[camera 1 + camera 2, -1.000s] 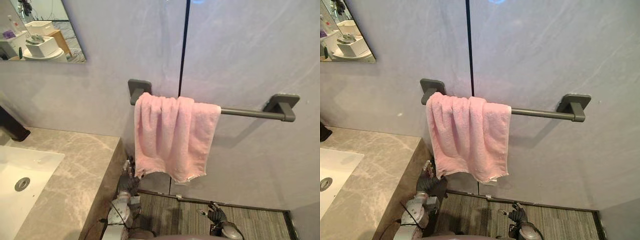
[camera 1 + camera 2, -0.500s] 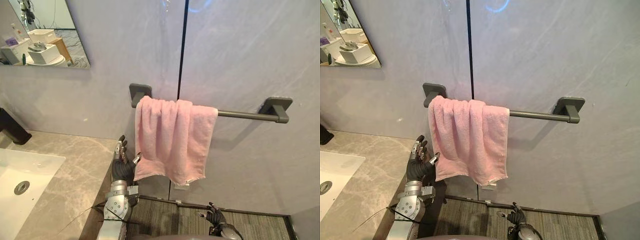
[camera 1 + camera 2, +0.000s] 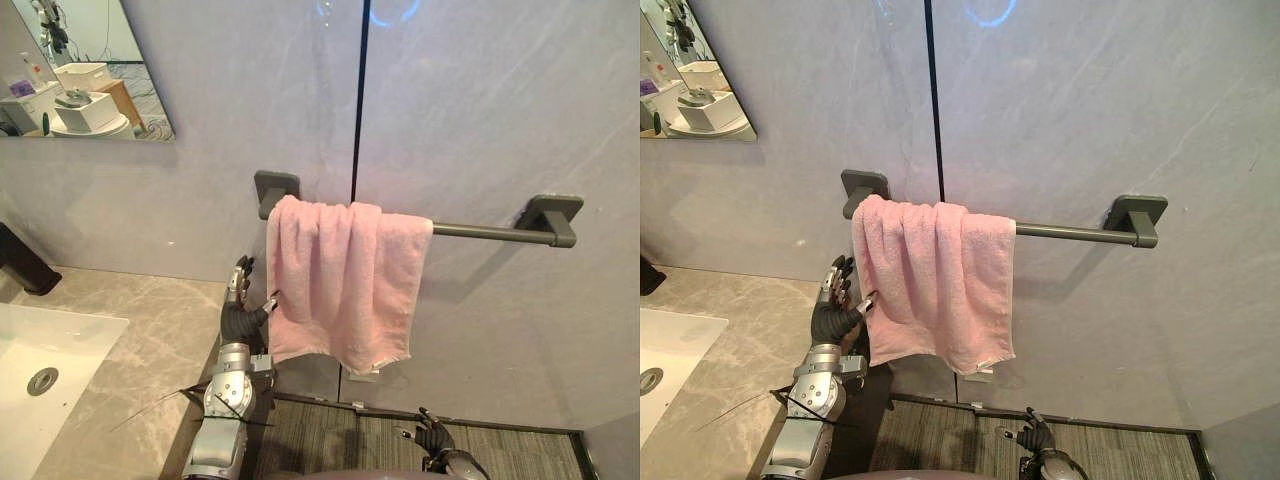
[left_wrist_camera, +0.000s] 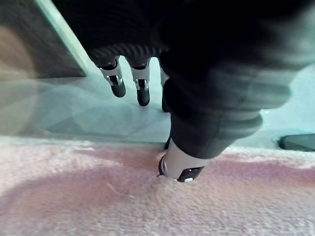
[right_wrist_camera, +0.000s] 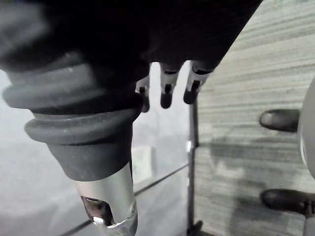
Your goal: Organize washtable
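Observation:
A pink towel (image 3: 345, 280) hangs bunched over the left end of a dark grey wall rail (image 3: 485, 231). My left hand (image 3: 240, 312) is raised beside the towel's lower left edge, fingers straight and pointing up. Its thumb (image 4: 179, 169) rests against the pink cloth (image 4: 98, 196), without any pinch on it. My right hand (image 3: 432, 440) hangs low over the striped floor, fingers (image 5: 166, 94) relaxed and holding nothing.
A grey stone counter (image 3: 140, 340) with a white sink (image 3: 50, 335) lies at the left, its right edge just beside my left arm. A black tap (image 3: 22, 262) stands at the far left under a mirror (image 3: 85, 70). The rail's right half is bare.
My left hand has risen from below the counter's edge to the towel's left edge, and its thumb now touches the cloth. The right hand stays low. The camera has shifted a little.

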